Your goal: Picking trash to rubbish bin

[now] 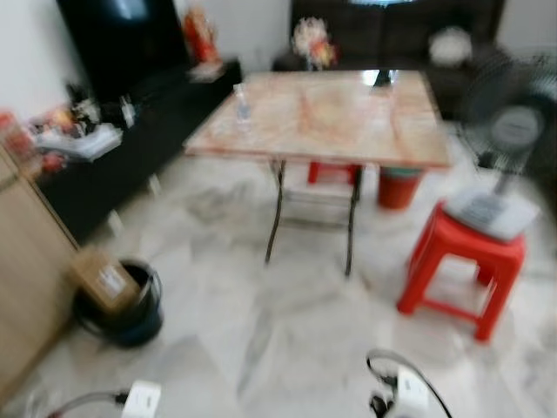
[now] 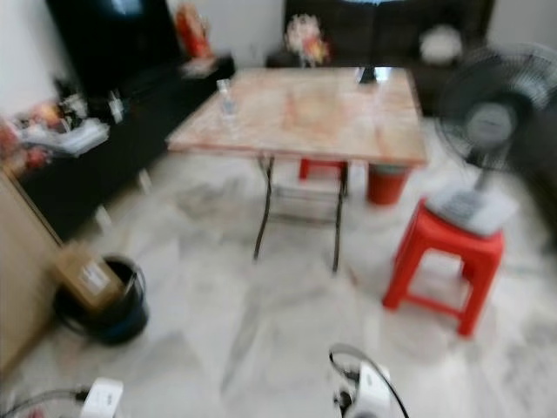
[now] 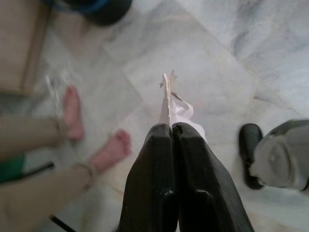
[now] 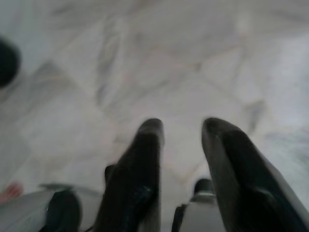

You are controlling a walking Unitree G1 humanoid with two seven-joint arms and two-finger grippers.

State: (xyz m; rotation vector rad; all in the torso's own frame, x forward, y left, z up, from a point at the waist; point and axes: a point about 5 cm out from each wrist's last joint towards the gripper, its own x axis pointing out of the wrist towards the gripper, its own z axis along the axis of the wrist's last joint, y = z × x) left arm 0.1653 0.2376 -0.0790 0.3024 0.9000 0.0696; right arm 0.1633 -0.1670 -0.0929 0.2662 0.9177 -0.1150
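A dark round rubbish bin stands on the marble floor at the left, with a brown cardboard box leaning in its mouth. My left gripper is shut on a thin pale scrap of tissue that sticks out past the fingertips, above the floor. Part of the bin shows beyond it in the left wrist view. My right gripper hangs open over bare floor with nothing between its fingers. Both wrists show at the bottom edge of the eye views.
A folding table stands ahead with a small bottle on it. A red stool carries a fan at the right. A dark low cabinet runs along the left. A person's bare feet stand close to my left gripper.
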